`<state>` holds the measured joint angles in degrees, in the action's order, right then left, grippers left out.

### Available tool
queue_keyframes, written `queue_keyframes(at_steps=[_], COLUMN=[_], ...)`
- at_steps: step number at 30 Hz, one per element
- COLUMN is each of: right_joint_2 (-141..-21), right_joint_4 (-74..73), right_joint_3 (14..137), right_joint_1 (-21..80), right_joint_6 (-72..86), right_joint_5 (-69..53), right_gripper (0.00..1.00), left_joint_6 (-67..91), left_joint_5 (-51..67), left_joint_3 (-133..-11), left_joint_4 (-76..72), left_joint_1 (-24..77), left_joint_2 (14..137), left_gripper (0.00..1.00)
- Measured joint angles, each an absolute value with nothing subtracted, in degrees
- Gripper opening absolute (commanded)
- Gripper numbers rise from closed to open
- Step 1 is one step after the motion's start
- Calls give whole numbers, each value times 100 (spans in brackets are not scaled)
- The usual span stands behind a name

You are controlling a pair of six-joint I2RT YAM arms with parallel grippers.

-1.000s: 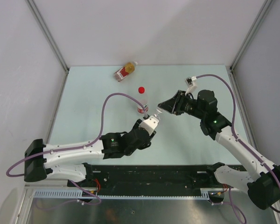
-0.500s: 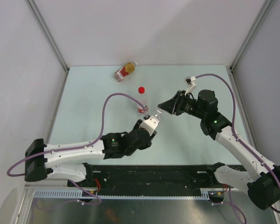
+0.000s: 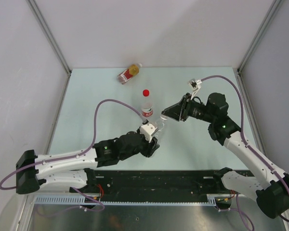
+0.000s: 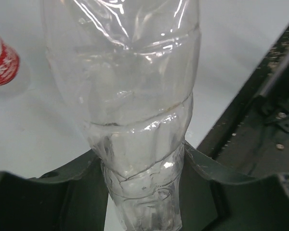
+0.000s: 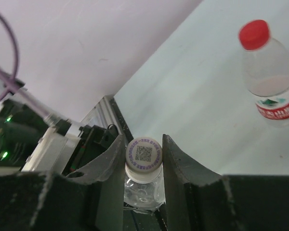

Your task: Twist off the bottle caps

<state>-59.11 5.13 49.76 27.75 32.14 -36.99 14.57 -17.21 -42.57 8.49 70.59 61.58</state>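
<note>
A clear unlabelled bottle (image 3: pixel 159 124) hangs tilted above the table between both arms. My left gripper (image 3: pixel 151 133) is shut on its lower body; in the left wrist view the crinkled bottle (image 4: pixel 135 106) fills the gap between the dark fingers (image 4: pixel 207 178). My right gripper (image 3: pixel 166 115) is shut on its white cap (image 5: pixel 143 153), which bears a printed code square. A second bottle (image 3: pixel 147 108) with a red-white label stands upright just behind, its red cap (image 3: pixel 146 92) on; the right wrist view shows this bottle (image 5: pixel 272 86) too. A short amber bottle (image 3: pixel 129 73) lies at the back.
The pale green table (image 3: pixel 101 120) is walled by white panels with metal posts at the back corners. A black rail (image 3: pixel 159 180) with both arm bases runs along the near edge. Purple cables loop over each arm.
My left arm has drawn back toward the near left, its elbow swinging out, with the clear bottle still held. My right gripper has followed slightly toward the near edge, still on the white cap.
</note>
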Motion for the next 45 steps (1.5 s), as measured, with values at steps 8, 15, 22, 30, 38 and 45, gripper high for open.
queue_keyframes(at_steps=[8, 15, 22, 30, 38, 45], right_joint_2=[-5662, -5374, -5129, -4969, -4921, -4921], right_joint_4=[1223, 2174, 2689, 2961, 3131, 3065], right_joint_3=[4974, 4941, 4886, 4877, 4860, 4851], right_joint_1=[2790, 2936, 3194, 3295, 3306, 3317], right_joint_6=[3197, 3361, 3317, 3188, 3188, 3229], right_joint_5=[-4720, -5697, -6423, -6921, -6993, -6742], right_gripper=[0, 0, 0, 0, 9, 63], left_joint_6=[1503, 1503, 1496, 1503, 1505, 1520], left_joint_5=[-84, 1490, 2917, 3686, 3837, 3730], left_joint_3=[-3559, -3369, -3306, -3256, -3256, -3214], left_joint_4=[-314, -1070, -1372, -1428, -1500, -1608], left_joint_1=[6825, 6735, 6735, 6735, 6735, 6733], left_joint_2=[5408, 5205, 5127, 4974, 4976, 4984], left_gripper=[0, 0, 0, 0, 0, 0])
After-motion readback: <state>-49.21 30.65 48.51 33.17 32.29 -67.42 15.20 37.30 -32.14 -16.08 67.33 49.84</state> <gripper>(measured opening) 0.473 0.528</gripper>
